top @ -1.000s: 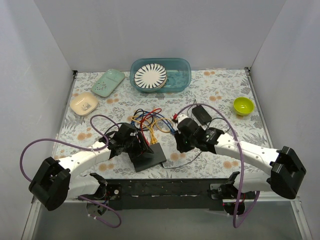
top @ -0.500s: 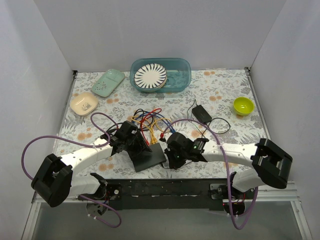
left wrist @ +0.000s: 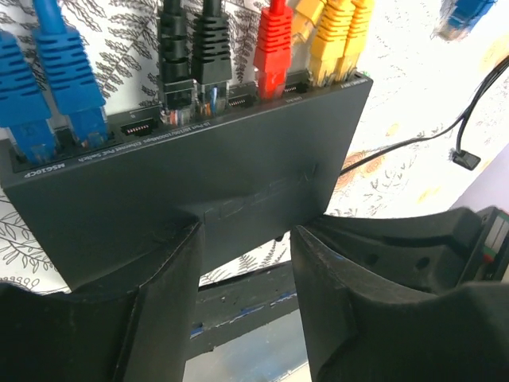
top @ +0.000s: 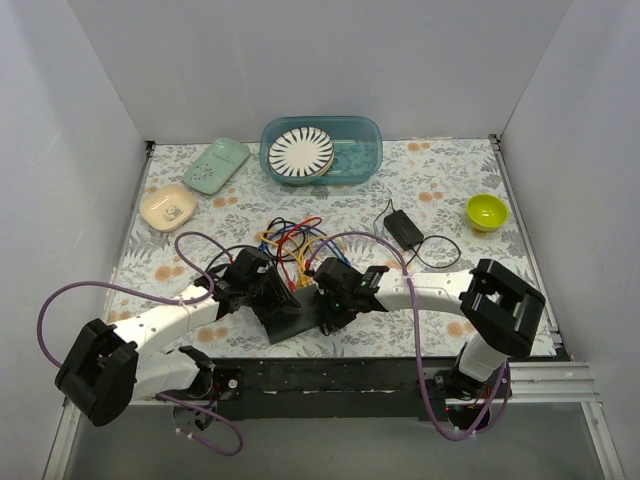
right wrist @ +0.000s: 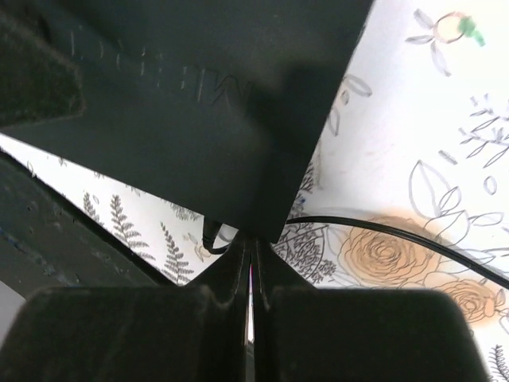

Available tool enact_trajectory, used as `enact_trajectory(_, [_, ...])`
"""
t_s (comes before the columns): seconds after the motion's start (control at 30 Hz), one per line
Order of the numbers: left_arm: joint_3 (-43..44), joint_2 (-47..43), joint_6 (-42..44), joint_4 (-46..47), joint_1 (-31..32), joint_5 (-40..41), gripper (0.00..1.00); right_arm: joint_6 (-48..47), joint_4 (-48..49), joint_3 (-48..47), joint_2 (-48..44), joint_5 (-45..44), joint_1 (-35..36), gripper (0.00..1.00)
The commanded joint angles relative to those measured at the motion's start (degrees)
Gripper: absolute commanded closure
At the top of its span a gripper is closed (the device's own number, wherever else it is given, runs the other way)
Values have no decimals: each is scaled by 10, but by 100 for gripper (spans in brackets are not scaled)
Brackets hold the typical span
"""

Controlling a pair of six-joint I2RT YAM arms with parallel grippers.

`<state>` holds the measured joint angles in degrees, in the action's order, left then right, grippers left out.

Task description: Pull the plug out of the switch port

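Note:
The black switch [top: 292,312] lies near the front edge, between both grippers. In the left wrist view the switch [left wrist: 199,183] carries blue [left wrist: 48,87], black [left wrist: 208,48], red [left wrist: 273,44] and yellow [left wrist: 342,40] plugs along its far side. My left gripper [top: 268,290] is open, its fingers [left wrist: 167,302] resting on the switch's near part; it shows in its own view [left wrist: 242,318]. My right gripper [top: 326,300] is shut, its tips [right wrist: 248,255] at the switch's near right corner [right wrist: 270,215], beside a thin black power lead [right wrist: 382,231].
A bundle of coloured cables [top: 295,240] runs back from the switch. A black power adapter [top: 404,229] lies behind on the right. A teal bin [top: 365,150] holds a striped plate. There are a green bowl [top: 487,211], a green dish [top: 215,165] and a peach dish [top: 167,207].
My right gripper has moved left across the table, from right of the switch to its right corner. The left gripper has stayed on the switch.

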<state>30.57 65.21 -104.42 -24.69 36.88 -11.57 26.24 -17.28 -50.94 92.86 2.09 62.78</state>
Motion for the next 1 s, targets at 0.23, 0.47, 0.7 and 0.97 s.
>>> enact_trajectory(0.23, [-1, 6, 0, -14, 1, 24, 55, -24, 8, -33, 11, -81, -70, 99])
enact_trajectory(0.47, [77, 36, 28, -19, 1, 48, 56, -82, -27, -22, -111, -118, -44, 58])
enact_trajectory(0.7, [91, 90, 35, -21, 1, 44, 94, -127, 0, 6, -140, -92, -17, 50])
enact_trajectory(0.97, [65, 121, 13, -59, 1, 48, 100, -116, 51, 36, -111, -83, 28, 50])
